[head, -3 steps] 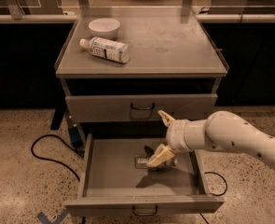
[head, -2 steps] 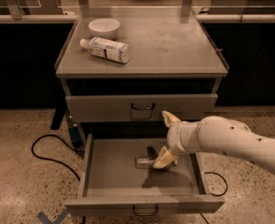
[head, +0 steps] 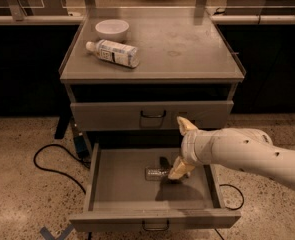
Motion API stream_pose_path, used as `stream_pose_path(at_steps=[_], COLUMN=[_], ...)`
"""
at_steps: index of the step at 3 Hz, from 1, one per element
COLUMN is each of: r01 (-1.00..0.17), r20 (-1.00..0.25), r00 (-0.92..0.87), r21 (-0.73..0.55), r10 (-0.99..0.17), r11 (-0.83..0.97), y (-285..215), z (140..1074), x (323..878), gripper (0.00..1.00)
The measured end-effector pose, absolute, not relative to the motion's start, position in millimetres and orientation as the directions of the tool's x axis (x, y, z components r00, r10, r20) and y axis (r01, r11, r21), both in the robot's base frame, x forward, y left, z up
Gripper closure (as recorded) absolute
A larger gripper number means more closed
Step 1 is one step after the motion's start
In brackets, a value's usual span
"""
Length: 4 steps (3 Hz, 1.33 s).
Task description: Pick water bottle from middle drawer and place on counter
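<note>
The water bottle [head: 157, 173], small and clear, lies on its side in the pulled-out middle drawer [head: 122, 181], near the drawer's centre. My gripper [head: 183, 148] is over the right part of the drawer, open, with its fingers one above the other. The lower fingertip [head: 179, 169] is down at the bottle's right end; whether it touches I cannot tell. The upper fingertip [head: 186, 126] is in front of the closed drawer above. The counter [head: 187, 49] is the grey-beige cabinet top above the drawers.
A larger white-labelled bottle [head: 113, 52] lies on the counter's left side by a white bowl [head: 112, 29]. A closed drawer [head: 112, 116] sits just above the open one. Black cables [head: 52, 161] run on the floor to the left. Dark-fronted ledges stand on both sides.
My gripper has shifted slightly to the right over the drawer. The water bottle has not moved.
</note>
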<state>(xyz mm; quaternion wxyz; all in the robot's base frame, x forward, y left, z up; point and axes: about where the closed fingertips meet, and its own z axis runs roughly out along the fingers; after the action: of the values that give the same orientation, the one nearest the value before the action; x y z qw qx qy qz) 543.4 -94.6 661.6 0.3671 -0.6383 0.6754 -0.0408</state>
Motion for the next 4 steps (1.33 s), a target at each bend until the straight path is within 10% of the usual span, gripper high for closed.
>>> stream_pose_path(at_steps=[4], r01=[-0.882], r20=[-0.340], r00=[-0.055], r21=[-0.424], r10=[-0.939], r11=[0.205], y=[-127.6], z=[576.7], x=[558.5], gripper=[0.00])
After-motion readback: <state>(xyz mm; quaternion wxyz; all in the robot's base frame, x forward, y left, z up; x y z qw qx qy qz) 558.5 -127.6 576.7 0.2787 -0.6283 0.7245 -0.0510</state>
